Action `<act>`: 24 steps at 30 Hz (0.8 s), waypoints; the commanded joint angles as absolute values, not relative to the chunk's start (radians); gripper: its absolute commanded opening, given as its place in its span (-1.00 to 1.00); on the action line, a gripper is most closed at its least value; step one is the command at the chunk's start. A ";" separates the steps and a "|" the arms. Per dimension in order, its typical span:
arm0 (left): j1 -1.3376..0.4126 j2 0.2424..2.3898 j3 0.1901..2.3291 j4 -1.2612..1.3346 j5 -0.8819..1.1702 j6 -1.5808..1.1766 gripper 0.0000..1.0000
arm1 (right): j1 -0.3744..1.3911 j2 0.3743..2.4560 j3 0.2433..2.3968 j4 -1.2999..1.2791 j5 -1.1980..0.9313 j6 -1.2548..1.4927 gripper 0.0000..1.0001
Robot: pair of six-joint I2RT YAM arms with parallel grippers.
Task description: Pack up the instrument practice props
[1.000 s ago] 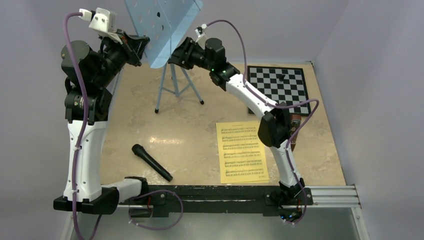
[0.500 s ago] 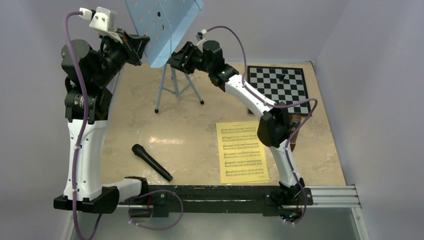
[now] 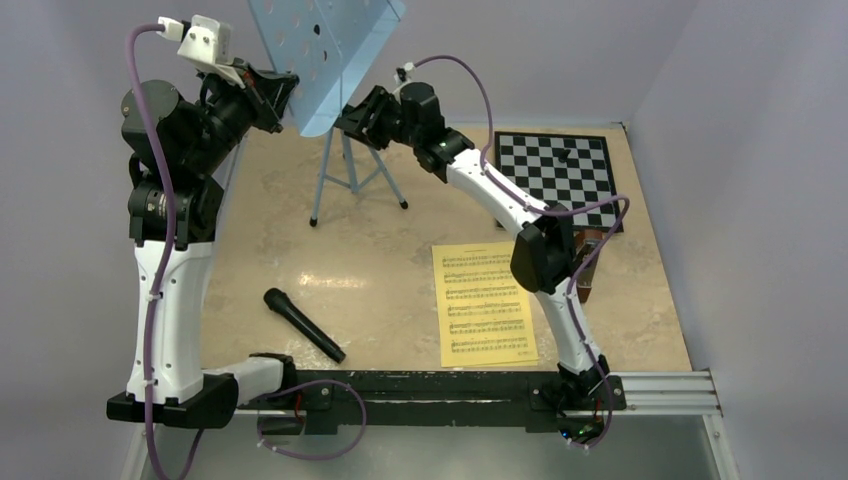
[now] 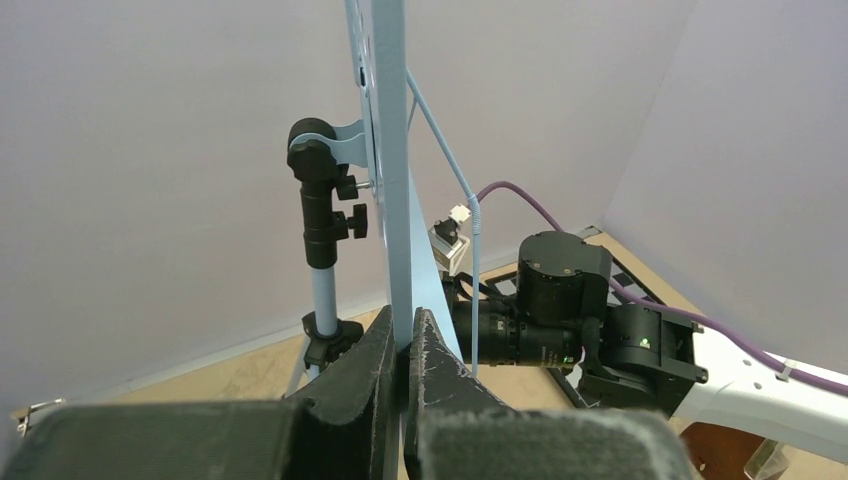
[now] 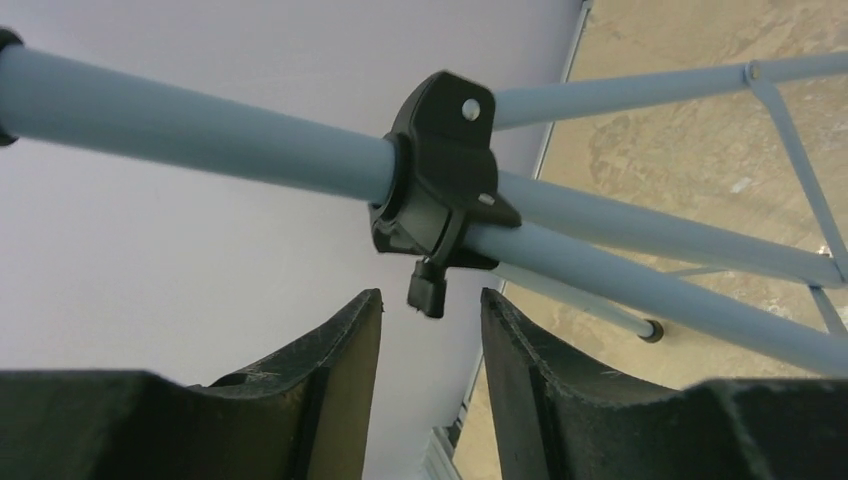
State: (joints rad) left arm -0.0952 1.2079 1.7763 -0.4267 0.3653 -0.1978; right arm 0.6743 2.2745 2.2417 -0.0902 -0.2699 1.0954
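The light-blue music stand stands at the back, with its perforated tray [image 3: 325, 45] up high and its tripod legs [image 3: 350, 175] on the table. My left gripper [image 3: 285, 95] is shut on the tray's side edge, which runs between its fingertips in the left wrist view, where that gripper [image 4: 405, 330] is at the bottom. My right gripper [image 3: 352, 118] is open at the stand's pole. In the right wrist view the black pole clamp [image 5: 440, 190] and its knob sit just ahead of this open gripper [image 5: 430, 300]. A yellow sheet-music page [image 3: 483, 303] lies flat. The brown metronome [image 3: 590, 270] is mostly in view beside my right arm.
A black microphone [image 3: 303, 325] lies on the table at the near left. A black-and-white chessboard [image 3: 560, 170] lies at the back right. Purple-grey walls close in the table at the back and on both sides.
My right gripper has moved a little left and closer to the stand's pole under the tray. My left gripper still holds the tray's edge and the stand has not moved.
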 commanded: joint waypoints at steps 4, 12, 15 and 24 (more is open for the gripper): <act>-0.103 1.215 1.743 -0.526 0.382 -0.181 -1.00 | 0.682 2.307 2.335 -0.047 -0.186 0.992 -0.32; -0.102 1.211 1.739 -0.527 0.373 -0.203 -1.00 | 0.703 2.303 2.404 -0.024 -0.145 0.641 -0.69; -0.101 1.210 1.740 -0.526 0.376 -0.210 -1.00 | 0.731 2.284 2.421 -0.022 -0.136 0.336 -0.79; -0.100 1.198 1.729 -0.506 0.360 -0.225 -1.00 | 0.791 2.175 2.162 0.275 -0.129 -0.386 -0.72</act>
